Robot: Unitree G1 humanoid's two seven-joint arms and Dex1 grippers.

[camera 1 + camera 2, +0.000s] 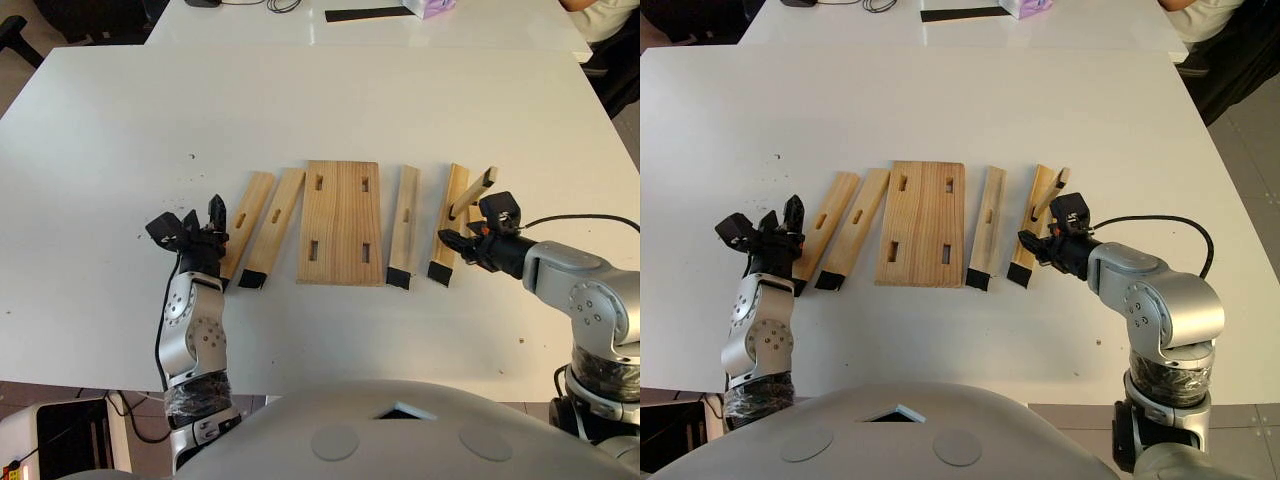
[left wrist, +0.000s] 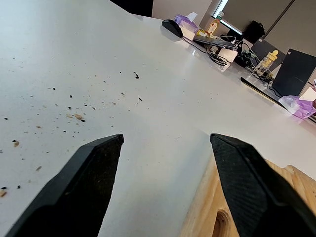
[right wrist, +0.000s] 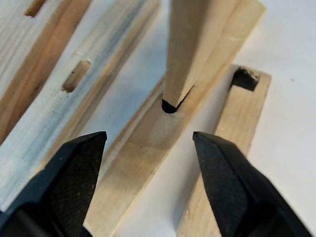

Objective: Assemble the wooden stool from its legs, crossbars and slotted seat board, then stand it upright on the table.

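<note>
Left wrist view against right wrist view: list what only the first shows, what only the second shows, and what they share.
Only the left wrist view: dark specks scattered on the table, plus a mouse and desk clutter far behind.
Only the right wrist view: a crossbar standing tilted with its end in a leg, and a neighbouring leg with an empty slot.
Both: the white table, slotted wood (a leg end in the left wrist view), and an open gripper holding nothing, the left gripper and the right gripper.
</note>
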